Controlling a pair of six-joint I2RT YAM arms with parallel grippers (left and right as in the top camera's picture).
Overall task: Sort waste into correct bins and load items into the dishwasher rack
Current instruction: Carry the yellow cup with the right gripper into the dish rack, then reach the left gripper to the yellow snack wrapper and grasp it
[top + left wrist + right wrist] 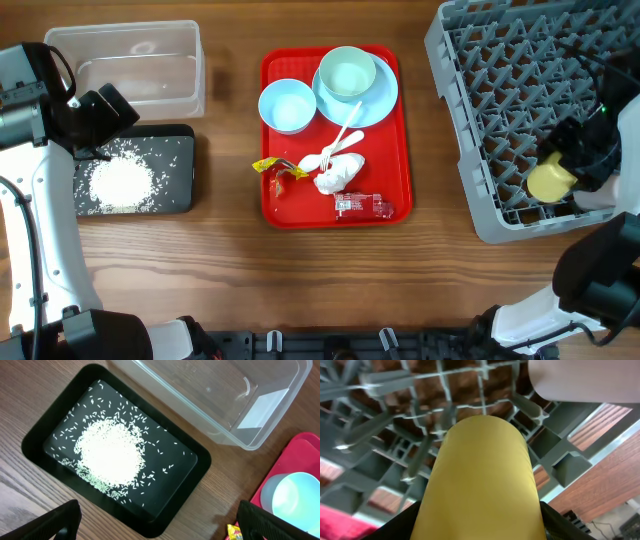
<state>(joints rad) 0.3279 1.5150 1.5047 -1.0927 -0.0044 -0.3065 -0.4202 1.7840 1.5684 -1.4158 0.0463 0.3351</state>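
Holding the small yellow cup [482,480] tight between its two fingers, the right tool [568,168] is hanging over a corner of the grey rack [520,60]. I think the cup is going down among the pegs there. The left tool [160,532] is hovering wide open with nothing in it, above the black tray [35,440] where the rice grains [107,455] are lying. The plate [385,95], spoon [340,145] and tissue [338,175] are sitting on the red tray [275,205] on the worktop [230,260], not yet sorted.
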